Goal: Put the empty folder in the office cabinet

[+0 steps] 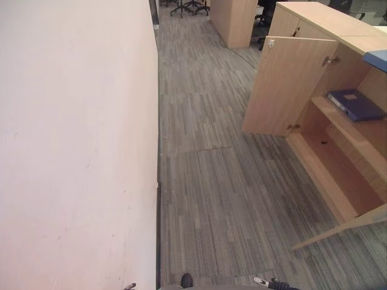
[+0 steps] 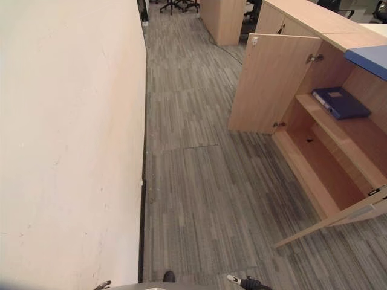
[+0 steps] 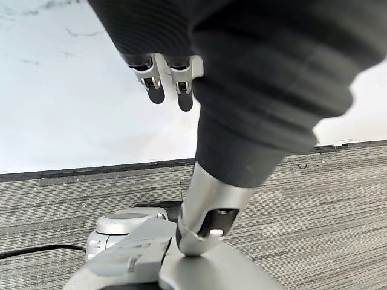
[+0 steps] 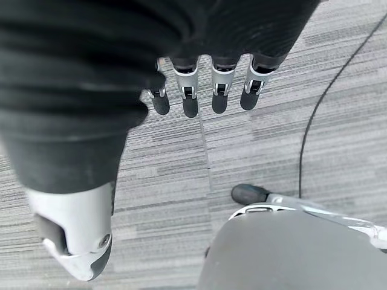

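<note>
Your left hand (image 3: 181, 72) hangs beside the white wall (image 3: 72, 90), its fingers (image 3: 155, 81) relaxed and pointing down, nothing in them. Your right hand (image 4: 181, 60) hangs over the grey carpet (image 4: 169, 163), fingers (image 4: 190, 96) straight in a row and likewise holding nothing. Out ahead, the wall (image 1: 72, 151) runs along your left and the carpet (image 1: 211, 181) stretches forward. To your right stands the cabinet (image 1: 314, 27) with both doors swung open; the far door (image 1: 287, 84) stands out across the floor and the near door's (image 2: 338, 220) edge juts into view. A dark blue folder (image 2: 338, 101) lies flat on the middle shelf (image 2: 347, 130) inside, toward the far end. The bottom shelf (image 2: 320, 169) lies bare below it. A blue corner (image 2: 369, 59) of something sits at the cabinet's top edge, but you cannot tell what it is.
</note>
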Controlling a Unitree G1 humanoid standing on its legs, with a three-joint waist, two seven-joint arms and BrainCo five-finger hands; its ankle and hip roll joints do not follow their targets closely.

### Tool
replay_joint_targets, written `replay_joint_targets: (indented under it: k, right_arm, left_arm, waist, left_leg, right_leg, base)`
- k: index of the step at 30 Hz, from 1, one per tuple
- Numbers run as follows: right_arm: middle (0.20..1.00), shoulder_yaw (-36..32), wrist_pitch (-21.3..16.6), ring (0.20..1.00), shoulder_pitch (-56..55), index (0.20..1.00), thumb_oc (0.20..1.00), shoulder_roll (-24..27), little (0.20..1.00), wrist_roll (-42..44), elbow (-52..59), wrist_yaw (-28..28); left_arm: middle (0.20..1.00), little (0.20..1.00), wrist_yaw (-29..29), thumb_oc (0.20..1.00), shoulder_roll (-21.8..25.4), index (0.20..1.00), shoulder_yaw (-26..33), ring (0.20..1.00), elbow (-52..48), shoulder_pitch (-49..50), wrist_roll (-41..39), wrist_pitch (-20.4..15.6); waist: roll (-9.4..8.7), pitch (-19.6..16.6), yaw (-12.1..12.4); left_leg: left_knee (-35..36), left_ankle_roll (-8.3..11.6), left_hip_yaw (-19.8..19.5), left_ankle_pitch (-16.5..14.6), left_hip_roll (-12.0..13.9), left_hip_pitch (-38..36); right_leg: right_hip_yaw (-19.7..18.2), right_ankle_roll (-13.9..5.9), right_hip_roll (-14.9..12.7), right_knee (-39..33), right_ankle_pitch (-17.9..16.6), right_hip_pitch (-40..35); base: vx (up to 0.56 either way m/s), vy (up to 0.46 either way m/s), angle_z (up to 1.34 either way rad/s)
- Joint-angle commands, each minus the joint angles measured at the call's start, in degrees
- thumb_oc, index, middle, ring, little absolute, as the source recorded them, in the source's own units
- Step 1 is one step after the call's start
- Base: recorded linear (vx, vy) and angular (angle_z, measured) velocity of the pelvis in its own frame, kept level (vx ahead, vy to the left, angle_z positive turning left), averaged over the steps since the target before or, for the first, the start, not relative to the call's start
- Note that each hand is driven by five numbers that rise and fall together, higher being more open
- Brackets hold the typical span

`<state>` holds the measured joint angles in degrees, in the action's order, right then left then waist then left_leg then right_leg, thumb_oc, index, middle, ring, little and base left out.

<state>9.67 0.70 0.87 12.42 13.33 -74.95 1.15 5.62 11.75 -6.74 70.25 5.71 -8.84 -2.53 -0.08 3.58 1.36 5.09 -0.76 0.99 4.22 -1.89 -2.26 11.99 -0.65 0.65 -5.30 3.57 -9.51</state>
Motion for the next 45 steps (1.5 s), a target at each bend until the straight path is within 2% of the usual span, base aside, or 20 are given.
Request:
replay_joint_targets:
  k: [1, 7, 11, 45]
  right_arm:
    - [1.000, 2.44, 0.20, 1.000, 1.93, 1.000, 1.000, 1.86, 1.000, -2.33, -1.96, -0.86]
    - [1.000, 2.76, 0.26, 1.000, 2.19, 1.000, 1.000, 2.01, 1.000, -3.10, -1.89, -1.00]
    - [1.000, 2.49, 0.31, 1.000, 2.02, 1.000, 1.000, 1.83, 1.000, -2.81, -1.83, -1.18]
    - [1.000, 3.74, -0.19, 1.000, 1.87, 1.000, 1.000, 2.18, 1.000, -2.81, 1.46, -0.54]
  left_arm:
    - [1.000, 1.000, -0.37, 1.000, -0.01, 1.000, -1.16, 1.000, 4.82, -2.99, 2.75, -0.29]
    - [1.000, 1.000, -0.35, 1.000, 0.14, 1.000, -1.73, 1.000, 5.10, -3.19, 3.91, -0.12]
    - [1.000, 1.000, -0.65, 1.000, -0.25, 1.000, 0.51, 1.000, 5.52, -2.93, 0.42, 0.03]
    - [1.000, 1.000, 0.57, 1.000, 0.65, 1.000, 0.13, 1.000, 5.39, -3.84, 0.71, 0.37]
  waist:
    - [-0.08, -0.63, 0.94]
    - [0.04, -0.56, 0.94]
    - [-0.18, -0.58, 1.14]
    - [-0.48, 0.40, 0.50]
  left_leg:
    - [-0.09, 3.09, -1.04, -5.79, 0.70, -2.02]
    - [-0.09, 3.09, -1.08, -5.84, 0.69, -2.04]
    - [-0.09, 3.06, -1.26, -5.85, 0.68, -1.99]
    - [-0.09, 3.10, -1.41, -6.45, 1.29, -2.88]
  right_leg:
    - [2.80, -6.34, -4.49, 0.30, -4.93, 3.89]
    - [2.79, -6.29, -4.51, 0.30, -4.80, 3.80]
    - [2.95, -6.31, -4.54, 0.30, -4.80, 3.82]
    - [3.12, -5.55, -3.94, 0.30, -3.99, 3.04]
  base:
    - [0.00, 0.000, 0.00]
    - [0.00, 0.000, 0.00]
    - [0.00, 0.000, 0.00]
    - [0.00, -0.007, 0.00]
